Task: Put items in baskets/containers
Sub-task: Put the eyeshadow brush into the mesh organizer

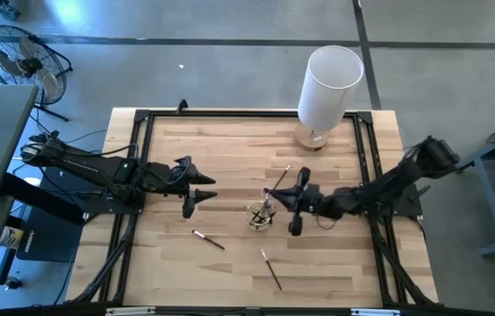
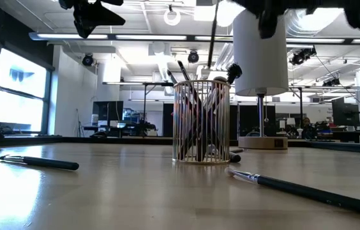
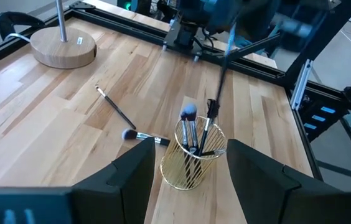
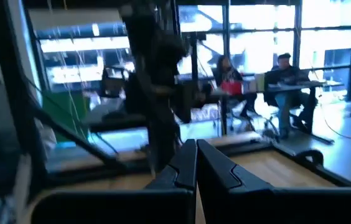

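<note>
Pale wood planks make up the tabletop (image 1: 230, 167), framed by black rails, with a tall white cylinder (image 1: 328, 88) on a round wooden base at its far edge. From above, a small round cup (image 1: 259, 215) stands near the middle with several brushes upright in it. The left gripper (image 1: 197, 189) hovers to the cup's left, well apart from it, its fingers spread and empty. The right gripper (image 1: 290, 195) sits just right of the cup, its fingers clenched on a dark brush (image 1: 276, 183) that slants down toward the cup. Two loose brushes lie on the wood nearer the front: one (image 1: 208, 239) left of the cup, another (image 1: 270, 269) below it. At table height, the cup (image 2: 200, 121) shows thin vertical ribs and brush tips poking over its rim; one brush (image 2: 39, 162) lies to the left and another (image 2: 307, 190) to the right. Through the left wrist camera, the spread fingers (image 3: 129, 180) flank the cup (image 3: 194, 162), a brush (image 3: 144, 138) lies near its base, and another (image 3: 116, 109) lies farther off. In the right wrist camera the fingers (image 4: 185, 165) are pressed together; people sit at desks beyond.
</note>
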Robot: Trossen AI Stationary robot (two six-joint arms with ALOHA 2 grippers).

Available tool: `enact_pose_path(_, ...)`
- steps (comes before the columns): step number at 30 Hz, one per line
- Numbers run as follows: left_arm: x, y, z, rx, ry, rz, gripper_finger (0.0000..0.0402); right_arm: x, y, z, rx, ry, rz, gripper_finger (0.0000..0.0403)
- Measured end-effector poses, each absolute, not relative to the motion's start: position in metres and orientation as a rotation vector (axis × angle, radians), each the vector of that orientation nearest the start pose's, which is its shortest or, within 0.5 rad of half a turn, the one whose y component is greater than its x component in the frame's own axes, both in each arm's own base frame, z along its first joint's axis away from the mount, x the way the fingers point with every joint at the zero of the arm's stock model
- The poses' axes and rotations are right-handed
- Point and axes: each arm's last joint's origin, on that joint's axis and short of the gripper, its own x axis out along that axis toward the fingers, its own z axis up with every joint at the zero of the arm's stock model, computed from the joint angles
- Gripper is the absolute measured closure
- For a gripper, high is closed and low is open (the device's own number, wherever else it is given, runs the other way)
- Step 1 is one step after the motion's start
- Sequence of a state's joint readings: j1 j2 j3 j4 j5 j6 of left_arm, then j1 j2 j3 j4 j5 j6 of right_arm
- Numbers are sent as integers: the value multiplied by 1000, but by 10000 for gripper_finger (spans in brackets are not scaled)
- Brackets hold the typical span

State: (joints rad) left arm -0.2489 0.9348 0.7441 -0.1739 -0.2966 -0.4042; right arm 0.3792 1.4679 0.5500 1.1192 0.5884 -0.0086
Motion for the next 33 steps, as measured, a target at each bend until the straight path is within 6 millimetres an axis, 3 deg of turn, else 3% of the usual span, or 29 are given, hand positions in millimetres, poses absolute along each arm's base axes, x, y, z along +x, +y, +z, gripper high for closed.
enact_pose_path(9,200,-42,294,-300,336,117,204,293,90,178,6,-20,-193,403)
enact_pose_path(15,200,-42,294,-295,336,117,204,296,91,165,69,25,-178,403)
enact_pose_path(24,200,-42,294,-293,334,125,204,297,93,159,121,94,-142,378)
enact_pose_path(30,200,-42,294,-293,334,126,204,312,99,167,68,192,-144,323)
enact_pose_path(33,200,-42,294,-293,334,128,204,317,100,183,17,249,-183,301)
